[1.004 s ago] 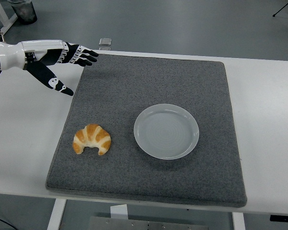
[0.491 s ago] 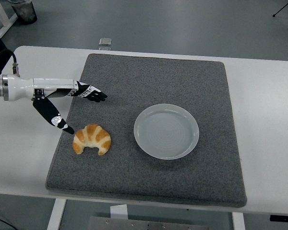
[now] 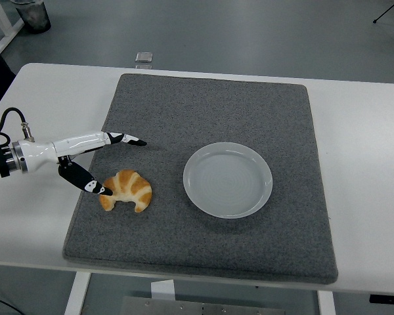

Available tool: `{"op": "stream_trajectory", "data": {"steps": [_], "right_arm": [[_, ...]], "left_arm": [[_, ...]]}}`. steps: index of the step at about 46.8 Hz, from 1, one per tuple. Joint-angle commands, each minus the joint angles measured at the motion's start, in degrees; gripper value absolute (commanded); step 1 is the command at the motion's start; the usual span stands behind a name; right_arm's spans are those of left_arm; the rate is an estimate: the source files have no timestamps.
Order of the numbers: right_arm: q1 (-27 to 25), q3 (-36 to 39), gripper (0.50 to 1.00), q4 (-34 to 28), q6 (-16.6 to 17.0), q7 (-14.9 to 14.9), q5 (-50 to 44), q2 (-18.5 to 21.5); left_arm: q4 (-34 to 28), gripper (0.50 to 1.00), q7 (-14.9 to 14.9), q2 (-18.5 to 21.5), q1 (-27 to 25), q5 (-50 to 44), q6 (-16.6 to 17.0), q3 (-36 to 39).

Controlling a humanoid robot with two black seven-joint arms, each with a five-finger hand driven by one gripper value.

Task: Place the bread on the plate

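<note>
The left hand [image 3: 98, 161] is spread open and holds nothing, its thumb tip over the left end of the bread [image 3: 126, 191] while its other fingers [image 3: 128, 140] stretch out over the mat [image 3: 210, 105] beyond the bread's far side, so the bread lies just beside the hand on its near right. One bread lies on the mat's near left part, well apart from the one plate [image 3: 228, 179], which sits to its right near the mat's middle. One mat covers the white table [image 3: 361, 131].

Croissant [image 3: 127, 190] left of plate [image 3: 227, 180]
</note>
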Motion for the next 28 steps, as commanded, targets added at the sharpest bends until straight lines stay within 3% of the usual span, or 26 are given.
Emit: {"op": "stream_trajectory", "data": {"steps": [1, 28], "right_arm": [[0.0, 0.0, 0.952, 0.0, 0.0, 0.0, 0.0, 0.0], [0.0, 0.0, 0.952, 0.0, 0.0, 0.0, 0.0, 0.0]], "left_arm": [[-0.1, 0.994, 0.0, -0.5, 0.6, 1.7, 0.2, 0.0], [2.4, 0.992, 0.4, -5.1, 0.8, 6.4, 0.8, 0.0]]}}
